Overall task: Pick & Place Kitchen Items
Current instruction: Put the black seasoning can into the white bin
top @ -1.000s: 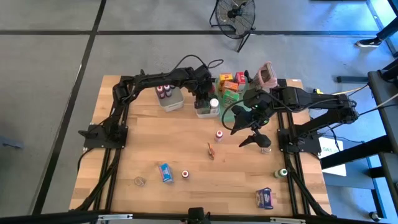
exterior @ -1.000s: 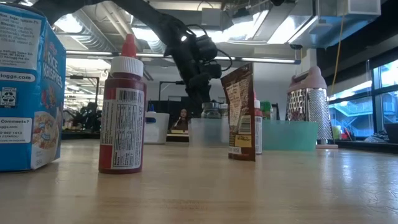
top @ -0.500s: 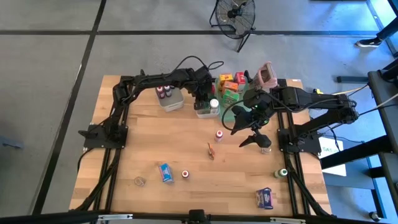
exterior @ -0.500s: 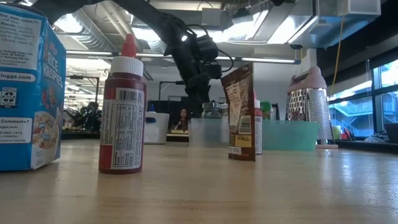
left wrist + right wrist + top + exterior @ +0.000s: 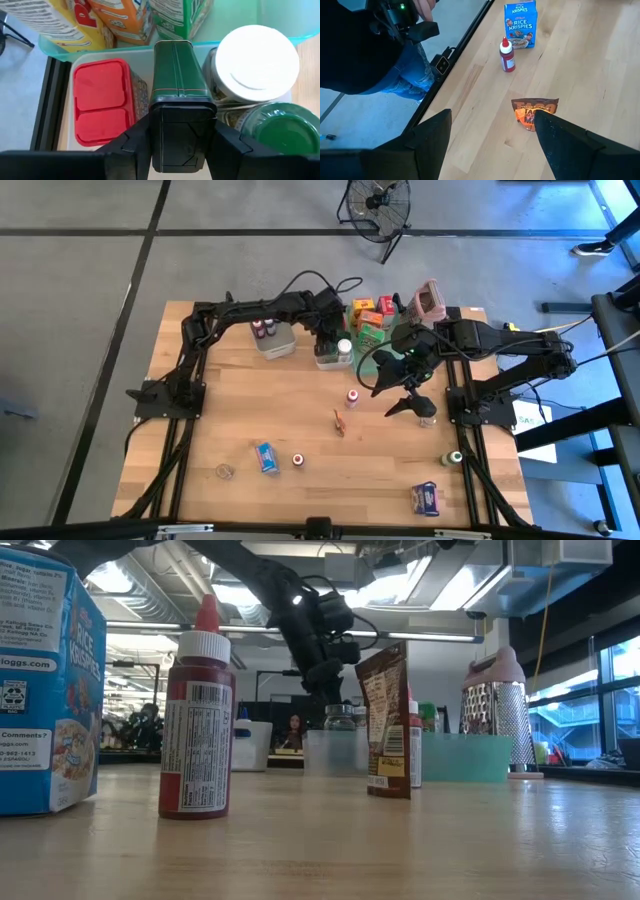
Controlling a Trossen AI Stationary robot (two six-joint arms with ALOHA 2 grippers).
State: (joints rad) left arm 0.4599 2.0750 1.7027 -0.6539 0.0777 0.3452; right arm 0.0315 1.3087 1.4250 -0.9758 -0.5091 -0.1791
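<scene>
Left hand (image 5: 177, 150) grips green tin (image 5: 177, 85) — over bin (image 5: 145, 52).

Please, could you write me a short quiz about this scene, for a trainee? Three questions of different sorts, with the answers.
1. True or false: the right tool holds the red bottle.
2. What does the left tool grip? A) a fork B) a green tin C) a cup
3. Fill in: the blue cereal box stands on the table beside the red ____.
Key: 1 false; 2 B; 3 bottle.
</scene>
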